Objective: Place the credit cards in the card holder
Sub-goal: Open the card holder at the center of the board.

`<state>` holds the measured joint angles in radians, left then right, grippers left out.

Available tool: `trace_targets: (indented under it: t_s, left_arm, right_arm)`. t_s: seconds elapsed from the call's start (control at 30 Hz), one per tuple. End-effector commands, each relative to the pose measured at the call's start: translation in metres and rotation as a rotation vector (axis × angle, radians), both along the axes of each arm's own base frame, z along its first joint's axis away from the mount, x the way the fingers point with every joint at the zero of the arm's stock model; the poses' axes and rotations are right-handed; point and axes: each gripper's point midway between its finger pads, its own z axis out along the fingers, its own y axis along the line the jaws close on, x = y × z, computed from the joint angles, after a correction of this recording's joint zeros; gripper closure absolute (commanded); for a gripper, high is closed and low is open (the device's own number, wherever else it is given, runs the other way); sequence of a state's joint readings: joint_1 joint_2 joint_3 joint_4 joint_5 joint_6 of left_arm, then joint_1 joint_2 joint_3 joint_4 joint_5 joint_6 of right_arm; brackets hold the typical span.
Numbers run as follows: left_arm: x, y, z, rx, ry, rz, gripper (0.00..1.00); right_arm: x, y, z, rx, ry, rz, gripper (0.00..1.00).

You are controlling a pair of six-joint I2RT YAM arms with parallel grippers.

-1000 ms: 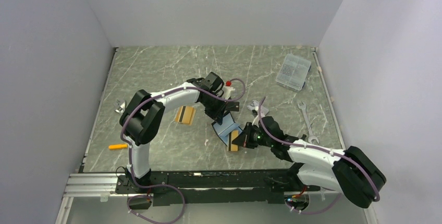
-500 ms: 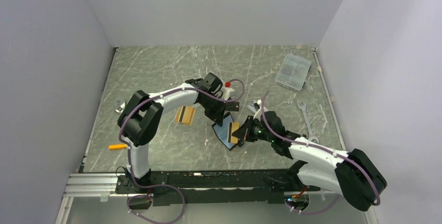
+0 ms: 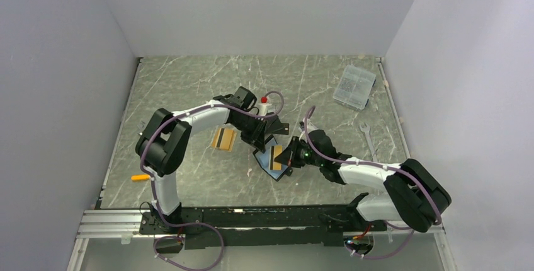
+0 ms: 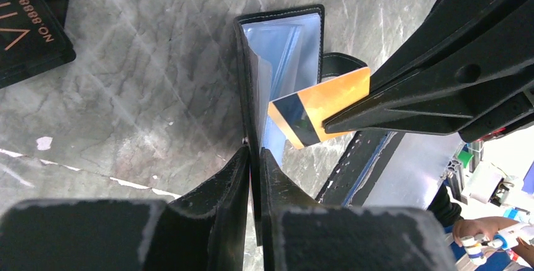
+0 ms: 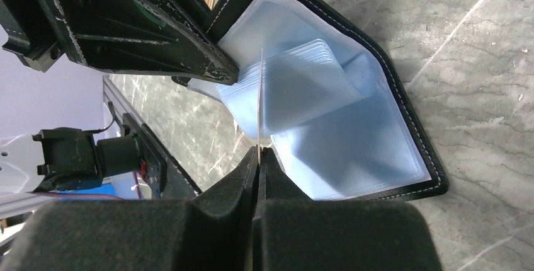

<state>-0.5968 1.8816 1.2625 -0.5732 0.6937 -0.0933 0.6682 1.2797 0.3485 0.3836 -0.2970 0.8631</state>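
The card holder [image 3: 263, 161], black with light blue lining, lies open on the table. My left gripper [image 3: 260, 144] is shut on one raised cover edge of it; the left wrist view shows that cover [image 4: 283, 44] standing up from my gripper [image 4: 254, 152]. My right gripper [image 3: 288, 157] is shut on an orange-gold credit card [image 3: 276, 156] with a dark stripe [image 4: 327, 104]. The right wrist view shows the card edge-on [image 5: 259, 101] above my gripper [image 5: 258, 151], its tip at the blue sleeves [image 5: 352, 138]. A second orange-gold card [image 3: 223, 138] lies to the left. A black card [image 4: 28, 31] lies nearby.
A clear plastic box [image 3: 354, 86] sits at the back right. A wrench [image 3: 368, 140] lies at the right. An orange marker [image 3: 142, 177] lies near the left front.
My right gripper has carried the orange-gold card leftward and up to the open card holder. My left gripper has shifted slightly left with the holder's cover.
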Motion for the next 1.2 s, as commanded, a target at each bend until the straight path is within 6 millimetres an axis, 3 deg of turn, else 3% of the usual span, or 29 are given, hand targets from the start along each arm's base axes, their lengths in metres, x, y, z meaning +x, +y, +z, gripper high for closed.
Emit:
trace_targets:
  t_s: [0.0,0.17,0.3,0.77,1.17]
  left_arm:
    - [0.001,-0.011,0.023,-0.086,-0.029,-0.023,0.84]
    - [0.000,-0.011,0.015,-0.071,-0.015,-0.022,0.88]
    - [0.001,-0.010,0.007,-0.036,-0.019,-0.029,1.00]
    - [-0.010,-0.019,0.000,0.030,-0.076,-0.105,1.00]
    - [-0.002,-0.009,-0.015,0.142,-0.179,-0.136,1.00]
  right_arm:
    - [0.008,0.006,0.019,0.047,-0.060,0.004,1.00]
    - [-0.005,-0.002,0.006,0.038,-0.022,0.002,1.00]
    - [-0.012,-0.006,-0.002,0.040,0.003,-0.004,1.00]
    - [-0.013,-0.006,0.001,0.053,-0.006,-0.002,1.00]
    - [-0.025,-0.010,0.001,0.063,0.012,0.017,1.00]
